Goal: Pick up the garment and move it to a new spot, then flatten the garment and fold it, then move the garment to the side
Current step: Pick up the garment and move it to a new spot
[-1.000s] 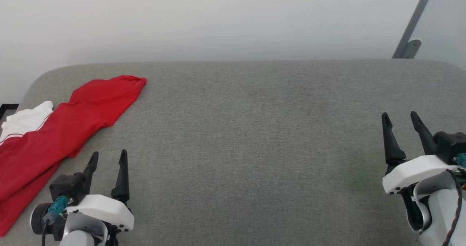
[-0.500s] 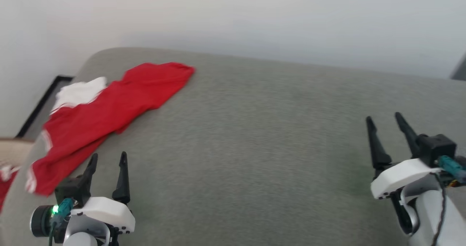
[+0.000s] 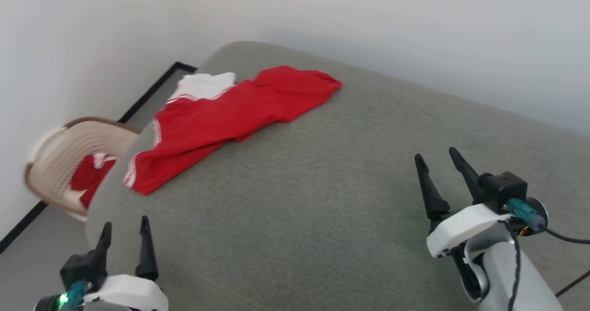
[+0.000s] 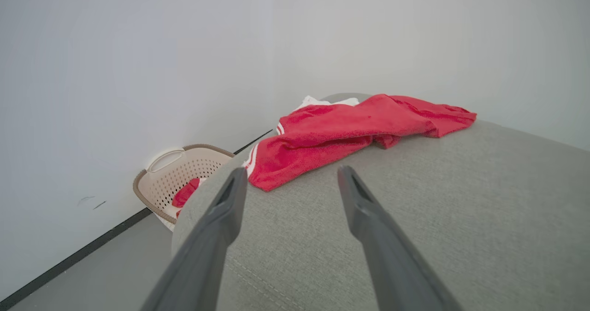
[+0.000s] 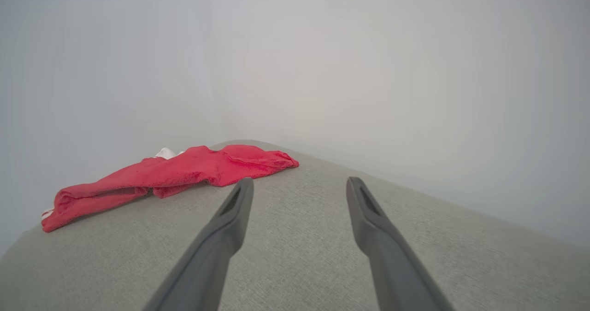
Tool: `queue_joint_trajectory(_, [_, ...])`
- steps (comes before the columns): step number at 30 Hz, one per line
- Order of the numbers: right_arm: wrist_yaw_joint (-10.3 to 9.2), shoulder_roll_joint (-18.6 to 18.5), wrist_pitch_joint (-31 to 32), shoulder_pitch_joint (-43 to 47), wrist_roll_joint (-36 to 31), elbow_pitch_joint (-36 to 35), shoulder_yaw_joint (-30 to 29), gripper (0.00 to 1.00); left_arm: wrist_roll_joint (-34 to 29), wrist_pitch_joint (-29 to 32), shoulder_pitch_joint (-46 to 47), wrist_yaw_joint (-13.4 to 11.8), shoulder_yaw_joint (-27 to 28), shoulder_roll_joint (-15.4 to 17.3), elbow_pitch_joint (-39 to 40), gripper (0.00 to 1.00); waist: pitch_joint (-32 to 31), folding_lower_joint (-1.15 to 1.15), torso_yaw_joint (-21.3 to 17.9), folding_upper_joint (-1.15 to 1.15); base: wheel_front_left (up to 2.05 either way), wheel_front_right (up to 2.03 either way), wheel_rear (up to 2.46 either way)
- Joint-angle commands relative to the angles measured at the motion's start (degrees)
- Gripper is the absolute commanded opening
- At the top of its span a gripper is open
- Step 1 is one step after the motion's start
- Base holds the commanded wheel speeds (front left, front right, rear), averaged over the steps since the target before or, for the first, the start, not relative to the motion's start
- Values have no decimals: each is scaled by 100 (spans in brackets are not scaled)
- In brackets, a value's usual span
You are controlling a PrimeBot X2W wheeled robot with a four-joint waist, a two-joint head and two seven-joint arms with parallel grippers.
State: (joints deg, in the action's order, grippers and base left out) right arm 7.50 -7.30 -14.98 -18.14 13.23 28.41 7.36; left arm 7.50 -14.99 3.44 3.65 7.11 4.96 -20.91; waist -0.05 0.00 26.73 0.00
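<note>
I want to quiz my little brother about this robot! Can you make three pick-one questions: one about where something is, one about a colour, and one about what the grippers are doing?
1. Where is the garment?
A) in a gripper
B) on the grey cushioned surface, far left
C) on the floor

2. What colour is most of the garment?
A) blue
B) green
C) red

3. How are the left gripper and right gripper?
A) both open, empty
B) both shut on cloth
C) one open, one shut

Answers:
1 B: it lies on the grey top, apart from both grippers.
2 C: mostly red, with white parts.
3 A: each wrist view shows spread fingers with nothing between.
</note>
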Motion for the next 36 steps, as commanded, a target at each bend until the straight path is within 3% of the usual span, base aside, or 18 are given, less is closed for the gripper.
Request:
queue_joint_trajectory(1, [-2,44,-28,5,38,20,30,100,59,-29,-77,-53,49,-41,99,100,-25,0,235,0,0,0,0])
queue_joint_trajectory(10, [-2,63,-28,-264,114,84,394,100,235,-29,-297,-73,151,-172,455,100,249,0,324,0,0,0,0])
queue_joint_trajectory(16, [-2,-105,-28,-334,117,58,401,100,143,-29,244,148,-87,-98,318,100,582,0,124,0,0,0,0])
queue_joint_trajectory(21, [-2,-222,-28,-477,85,38,525,100,309,-28,1210,296,-36,313,140,100,1011,0,-375,0,0,0,0])
queue_joint_trajectory(24, [-2,-306,-28,-601,93,9,580,100,476,106,1900,341,-26,813,-265,100,1261,0,-693,0,0,0,0])
queue_joint_trajectory(25, [-2,-344,-28,-668,113,-31,579,100,657,397,2384,374,-50,1089,-676,100,1428,0,-881,0,0,0,0])
queue_joint_trajectory(26, [-2,-344,-28,-668,113,-31,579,100,657,397,2384,374,-50,1089,-676,100,1428,0,-881,0,0,0,0])
queue_joint_trajectory(29, [-2,-405,-28,-775,118,-108,571,100,740,691,3052,377,-176,1624,-1263,100,1691,0,-1121,0,0,0,0])
queue_joint_trajectory(36, [-2,-479,-28,-1004,117,-290,664,100,1853,2283,4059,385,-415,2239,-2930,100,2169,0,-1533,0,0,0,0])
